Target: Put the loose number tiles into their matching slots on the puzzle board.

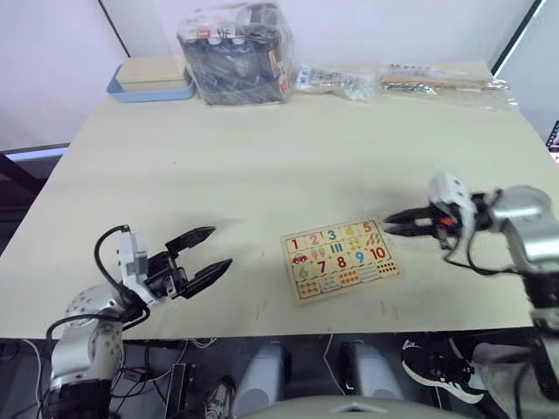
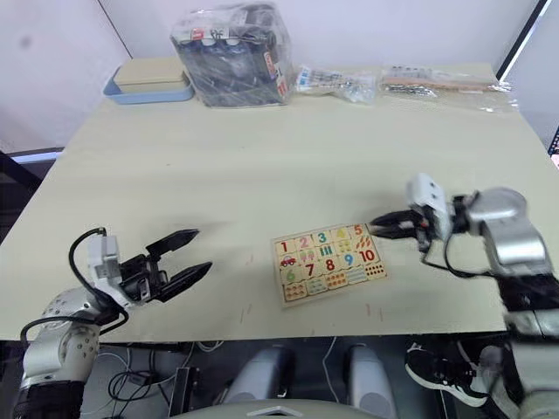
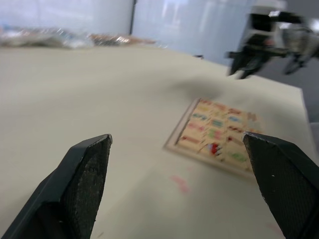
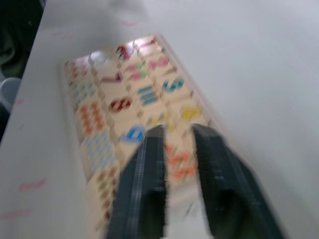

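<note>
The puzzle board [image 1: 341, 257] lies flat near the table's front edge, right of centre. Its top row of matching slots [image 1: 332, 236] holds tiles with the digits 1 to 5, so no bare recess shows. The loose number tiles are out of view. My right gripper [image 1: 387, 225] hovers low at the board's far right corner, by the 5. Its fingers [image 4: 149, 164] are a little apart with nothing between them. Well to the left of the board, my left gripper [image 1: 221, 247] is wide open and empty, pointing toward the board [image 3: 214, 132].
At the table's back left stand a blue tray with a tan box [image 1: 153, 83] and a clear bag of dark items [image 1: 236, 52]. Plastic packets [image 1: 437, 80] lie along the back right. The table's front edge [image 1: 279, 330] runs just below the board.
</note>
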